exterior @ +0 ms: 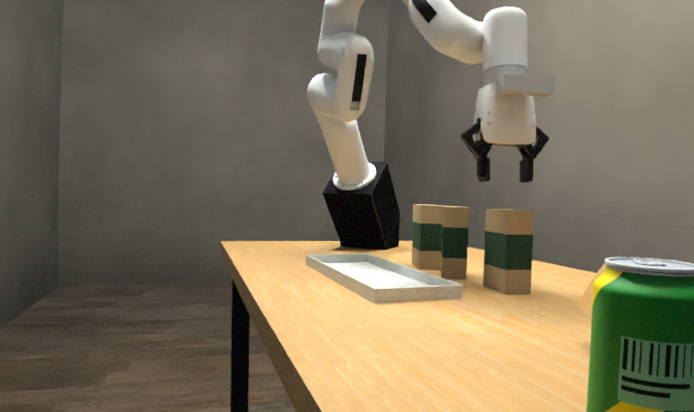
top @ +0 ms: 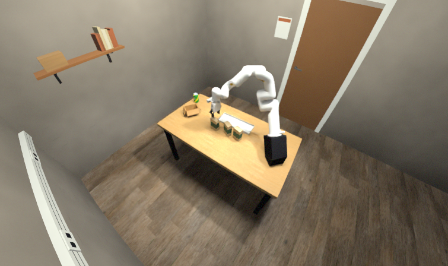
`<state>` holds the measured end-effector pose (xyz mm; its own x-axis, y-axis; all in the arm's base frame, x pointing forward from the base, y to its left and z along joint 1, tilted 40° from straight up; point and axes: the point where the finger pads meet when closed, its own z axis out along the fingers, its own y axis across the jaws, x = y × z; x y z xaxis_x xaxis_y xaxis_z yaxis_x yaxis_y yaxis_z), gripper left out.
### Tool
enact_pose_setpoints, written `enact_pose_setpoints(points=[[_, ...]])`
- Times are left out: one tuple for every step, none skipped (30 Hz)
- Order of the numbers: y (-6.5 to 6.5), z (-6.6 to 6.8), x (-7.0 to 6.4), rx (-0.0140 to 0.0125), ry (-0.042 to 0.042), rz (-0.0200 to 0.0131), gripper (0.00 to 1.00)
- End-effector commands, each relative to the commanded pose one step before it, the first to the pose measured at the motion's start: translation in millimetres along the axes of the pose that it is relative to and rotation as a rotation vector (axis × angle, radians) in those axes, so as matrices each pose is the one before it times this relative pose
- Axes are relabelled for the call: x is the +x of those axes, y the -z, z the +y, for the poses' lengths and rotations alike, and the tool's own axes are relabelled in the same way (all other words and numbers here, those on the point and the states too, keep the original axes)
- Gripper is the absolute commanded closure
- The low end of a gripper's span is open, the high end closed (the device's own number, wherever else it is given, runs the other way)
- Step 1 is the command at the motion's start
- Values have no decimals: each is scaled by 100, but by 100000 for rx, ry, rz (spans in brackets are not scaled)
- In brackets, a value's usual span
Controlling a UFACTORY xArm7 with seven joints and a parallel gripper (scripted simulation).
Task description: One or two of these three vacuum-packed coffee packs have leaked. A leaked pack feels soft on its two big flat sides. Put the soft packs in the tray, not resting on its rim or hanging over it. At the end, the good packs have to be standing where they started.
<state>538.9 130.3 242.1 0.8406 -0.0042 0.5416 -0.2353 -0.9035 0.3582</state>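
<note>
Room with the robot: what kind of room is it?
Probably a small office or workroom: a brown door, a wall shelf with books, and a wooden table on a plank floor.

Soft, dim light falls from above my pincer (exterior: 503, 168); the counter (top: 238, 158) casts a blurred floor shadow. Top view bends at its edges; no glare.
</note>
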Motion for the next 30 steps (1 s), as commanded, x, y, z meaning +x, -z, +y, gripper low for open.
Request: enact_pose_setpoints(points=[[-142, -499, 342, -1880, 977, -2310, 16], [0, 0, 0, 0, 0, 0, 16], [-12, 0, 1, -2, -1, 3, 16], [-74, -3, 5, -14, -4, 20, 16], [-171, -6, 11, -33, -10, 43, 16], [-277, -9, 17, -38, -11, 48, 16], [0, 0, 0, 0, 0, 0, 16], [0, 0, 0, 0, 0, 0, 16], [-363, -12, 22, 0, 0, -1, 16], [-437, -15, 28, 0, 0, 0, 16], [-479, -16, 30, 0, 0, 0, 16], [-483, -16, 30, 0, 0, 0, 16], [-448, -15, 28, 0, 0, 0, 16], [-377, -13, 24, 0, 0, 1, 16], [-281, -10, 18, 0, 0, 1, 16], [-174, -6, 11, 0, 0, -1, 16], [-76, -2, 4, 0, 0, -1, 16], [-12, 0, 1, 0, 0, 0, 16], [0, 0, 0, 0, 0, 0, 16], [0, 0, 0, 0, 0, 0, 16], [0, 0, 0, 0, 0, 0, 16], [0, 0, 0, 0, 0, 0, 16], [0, 0, 0, 0, 0, 0, 16], [0, 0, 0, 0, 0, 0, 16], [0, 0, 0, 0, 0, 0, 16], [0, 0, 0, 0, 0, 0, 16], [0, 0, 0, 0, 0, 0, 16], [0, 0, 0, 0, 0, 0, 16], [0, 0, 0, 0, 0, 0, 16], [0, -1, 1, 0, 0, 0, 16]])
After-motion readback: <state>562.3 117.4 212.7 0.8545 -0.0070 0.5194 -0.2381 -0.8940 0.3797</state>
